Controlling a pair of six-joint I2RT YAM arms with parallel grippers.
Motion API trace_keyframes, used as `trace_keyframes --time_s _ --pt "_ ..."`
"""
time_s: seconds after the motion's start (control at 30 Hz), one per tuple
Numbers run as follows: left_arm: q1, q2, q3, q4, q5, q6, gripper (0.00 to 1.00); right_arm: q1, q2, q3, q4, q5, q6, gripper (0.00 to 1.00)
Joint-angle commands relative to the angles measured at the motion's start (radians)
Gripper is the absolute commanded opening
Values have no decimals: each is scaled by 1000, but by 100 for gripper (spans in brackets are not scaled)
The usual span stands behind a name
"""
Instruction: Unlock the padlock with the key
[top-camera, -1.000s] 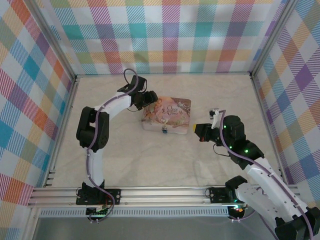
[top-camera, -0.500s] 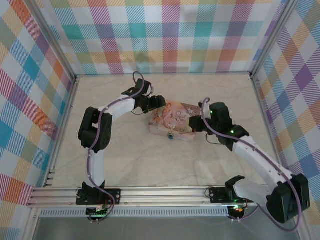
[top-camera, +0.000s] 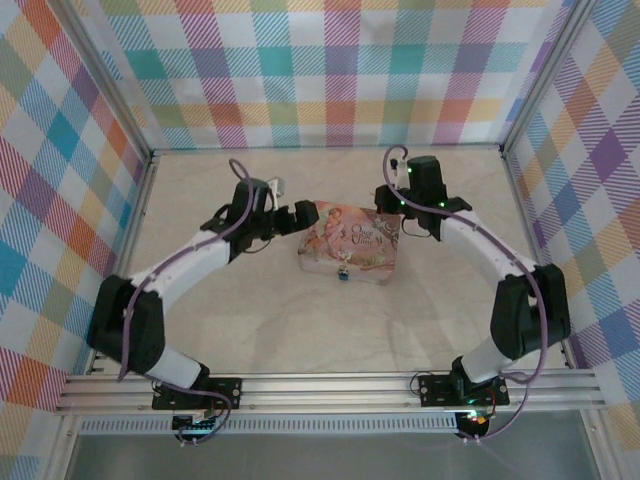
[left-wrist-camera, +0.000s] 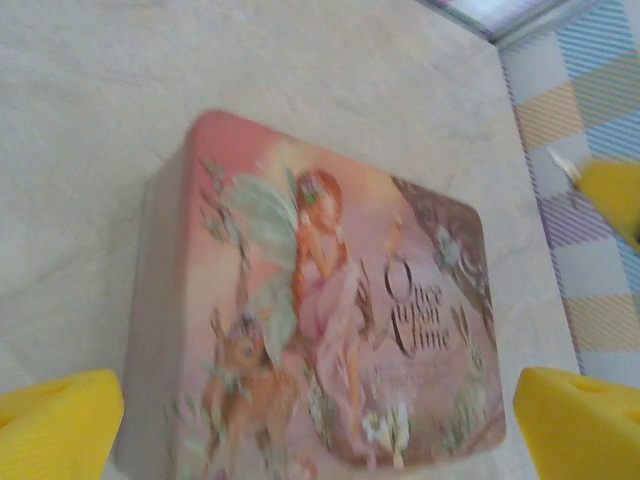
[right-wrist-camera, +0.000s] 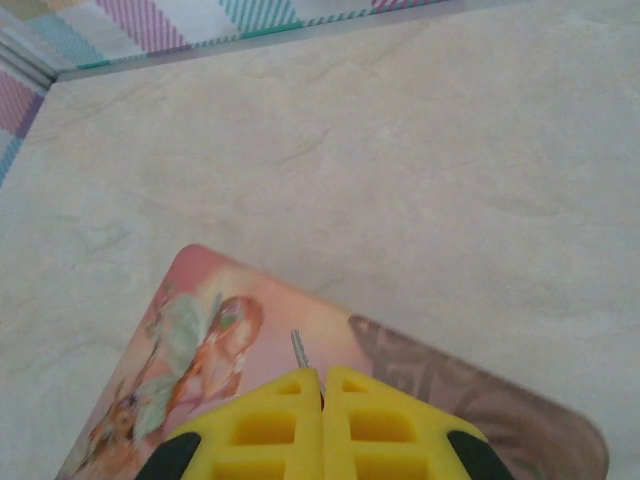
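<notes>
my right pincer (right-wrist-camera: 321, 383) is squeezed tight shut on the key (right-wrist-camera: 298, 348). a thin silver bit of the key pokes out from between my yellow fingers (right-wrist-camera: 268, 420). its tip hangs over the pink lid of the tin (right-wrist-camera: 200, 350), close to the fairy picture. i cannot tell if the tip touches the lid.

from above, my right pincer (top-camera: 392, 222) is at the far right corner of the tin (top-camera: 352, 238), and my arm bends around from the right side.

the padlock (top-camera: 342, 271) is a tiny dark thing with a bit of blue. it sits at the middle of the tin's near edge, the side close to my bases. the whole lid lies between the padlock and my right pincer, so they are apart.

my left pincer (left-wrist-camera: 318, 420) is let go and spread wide. one yellow finger is low on the left and one is low on the right, with the tin (left-wrist-camera: 330, 300) in the gap between them. they hold nothing. from above, my left pincer (top-camera: 303, 214) is just beside the far left corner of the tin.

the tin lies flat on the pale table (top-camera: 300, 330), a little turned, with bright checked walls (top-camera: 330, 70) all around.
</notes>
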Motion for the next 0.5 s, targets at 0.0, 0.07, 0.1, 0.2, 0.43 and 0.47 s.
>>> trace_keyframes --time_s 0.0,0.07,0.1,0.2,0.43,0.47 --pt "-88 -114 -140 160 -21 64 100 -26 69 81 -7 10 -38 0" --pt "-149 -158 -191 167 -28 89 100 -35 110 114 -16 9 -42 0" --pt "-183 -177 -216 172 -59 93 100 -39 127 126 -20 10 -44 0" --pt "-275 -215 -306 240 -180 90 100 -44 165 146 -23 22 -57 0" --pt "-368 -137 -431 447 -261 101 100 -72 195 128 -16 80 -62 0" --pt "-371 -120 -447 491 -266 101 100 -79 195 120 -11 85 -60 0"
